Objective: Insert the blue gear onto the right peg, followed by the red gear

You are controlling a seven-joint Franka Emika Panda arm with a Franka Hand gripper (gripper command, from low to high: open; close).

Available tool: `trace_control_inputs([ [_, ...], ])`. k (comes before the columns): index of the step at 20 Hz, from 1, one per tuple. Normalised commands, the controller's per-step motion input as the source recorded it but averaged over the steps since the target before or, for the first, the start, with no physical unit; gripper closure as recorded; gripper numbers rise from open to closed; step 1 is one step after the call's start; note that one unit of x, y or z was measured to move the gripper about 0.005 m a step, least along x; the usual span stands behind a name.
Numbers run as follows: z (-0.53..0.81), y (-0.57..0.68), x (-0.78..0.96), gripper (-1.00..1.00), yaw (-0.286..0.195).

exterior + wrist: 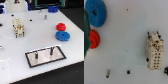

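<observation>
The blue gear (62,35) lies flat on the white table towards the exterior view's right, and it also shows in the wrist view (96,12). The smaller red gear (61,26) sits just behind it, close beside it, and appears in the wrist view too (92,37). A black-rimmed grey plate (35,60) lies near the front with two thin dark pins. The right peg (50,50) stands bare. A dark teal shape (86,30) at the wrist picture's edge partly covers both gears; it may be a finger. No gripper shows in the exterior view.
A beige blocky part (18,27) (154,50) stands on the table at the exterior view's left. A small dark post (45,16) stands at the back. Small dark specks (128,71) dot the table. A blue item lies along the far edge.
</observation>
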Motion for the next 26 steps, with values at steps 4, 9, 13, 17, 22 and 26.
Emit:
trace_control_inputs([
  [4,-0.02,0.66,-0.35,-1.0,0.0],
  [9,-0.06,0.65,-0.24,-1.0,0.0],
  [13,-0.27,0.57,-0.08,-1.0,0.0],
  [17,-0.43,0.44,-0.05,-1.0,0.0],
  [22,-0.47,0.37,-0.04,-1.0,0.0],
  [26,-0.53,0.22,-0.06,-1.0,0.0],
])
